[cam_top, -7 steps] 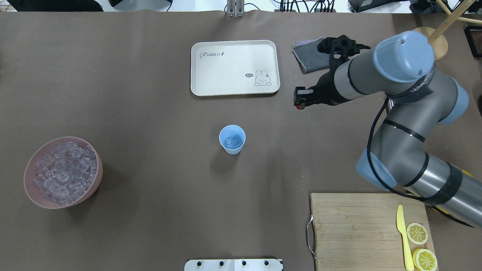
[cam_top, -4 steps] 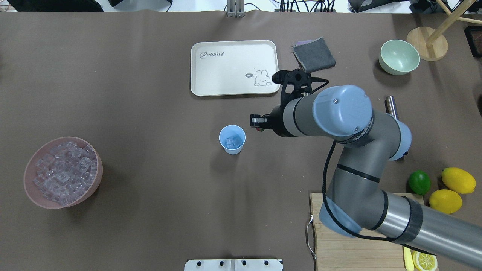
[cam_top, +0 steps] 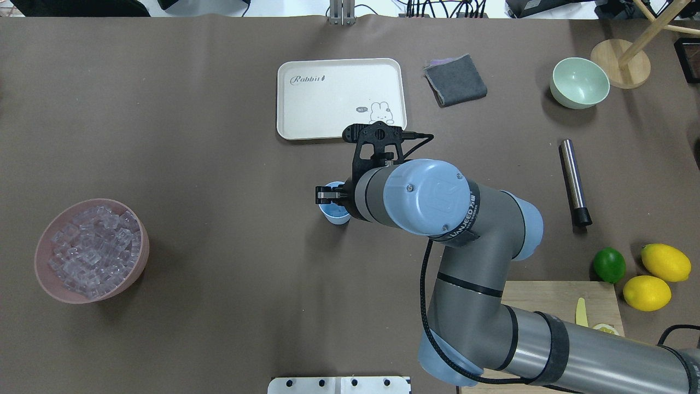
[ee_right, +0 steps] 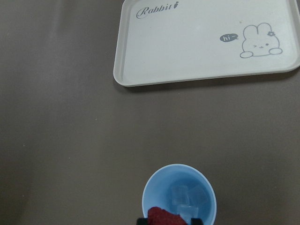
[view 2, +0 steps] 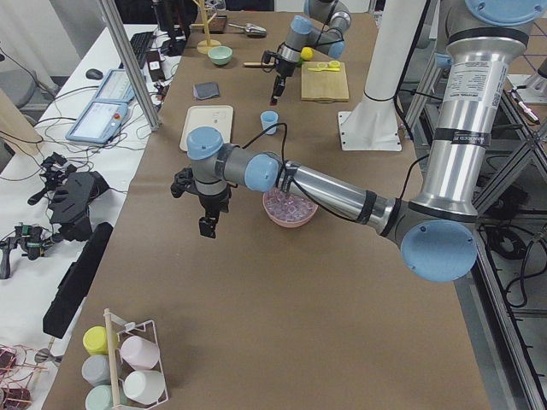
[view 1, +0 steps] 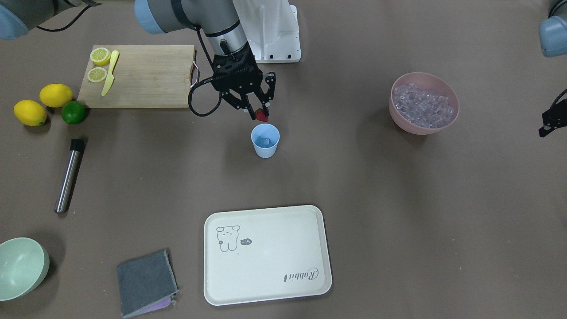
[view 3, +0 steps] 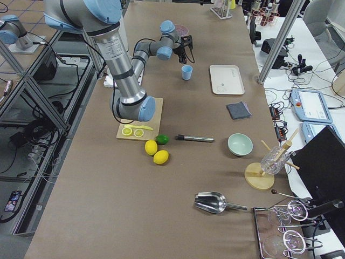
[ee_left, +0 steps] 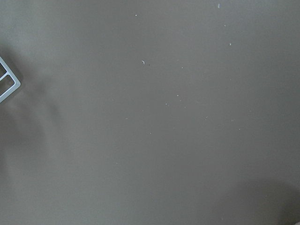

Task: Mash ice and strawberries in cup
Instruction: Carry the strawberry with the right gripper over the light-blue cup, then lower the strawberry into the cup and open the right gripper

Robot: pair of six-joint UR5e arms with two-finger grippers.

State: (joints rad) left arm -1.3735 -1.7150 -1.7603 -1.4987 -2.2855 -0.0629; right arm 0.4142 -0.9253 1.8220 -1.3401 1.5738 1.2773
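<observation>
Small red strawberry [view 1: 262, 116] is clamped in the jaws of the right gripper [view 1: 259, 113], just above the robot-side rim of the small light blue plastic cup [view 1: 266, 151]; looks clear of it, no contact that I can see. The right wrist view puts the berry over the cup's near edge, not yet centred on the mouth. The cup stands upright mid-way along the brown table [view 1: 376, 199] with a few clear ice cubes [ee_right: 187, 199] already in the bottom.

Status: ice loaded, berry picked and brought over, drop pending. Left to do: shift over the opening, release, then mash. The cubes look whole, so no mashing yet.

Likely masher is the steel rod with a black end [view 1: 68, 175], lying flat on the table well apart from the cup, untouched. Pink bowl [view 1: 404, 126] heaped with more of the cubes sits well off to the robot's left. Left gripper [view 2: 207, 229] hovers over bare table near that bowl; can't tell its jaw state.
</observation>
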